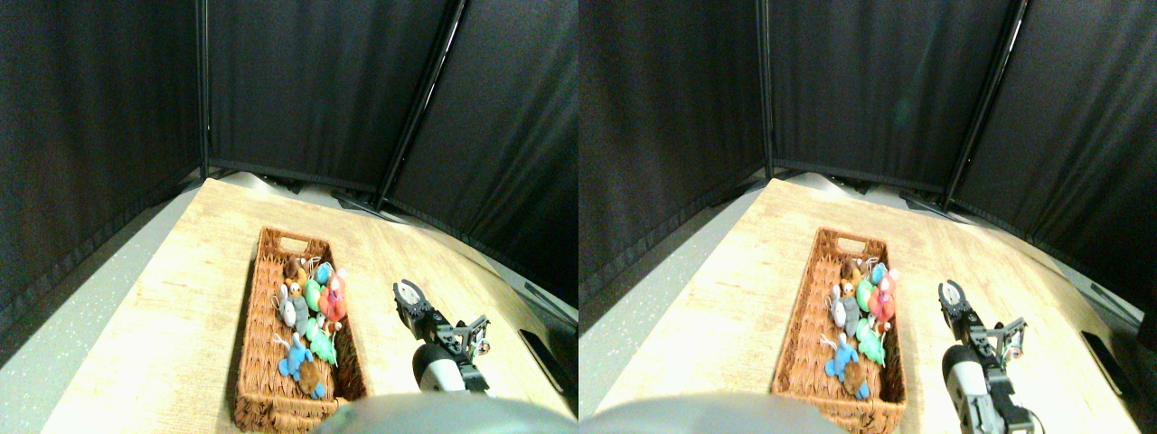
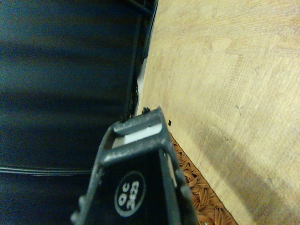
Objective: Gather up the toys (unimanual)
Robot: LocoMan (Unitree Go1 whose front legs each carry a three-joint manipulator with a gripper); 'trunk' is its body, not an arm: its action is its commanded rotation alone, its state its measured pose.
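Toys (image 1: 309, 318) heaped in basket (image 1: 262, 380), lower centre. Gripper (image 1: 409, 291) right of basket, above table (image 1: 181, 298), empty; jaws slightly parted.

A long brown wicker basket (image 1: 271, 380) with a handle slot at its far end lies lengthwise on the pale wood-grain desk (image 1: 181, 307); black fabric curtain panels (image 1: 307, 90) enclose the desk's far side.
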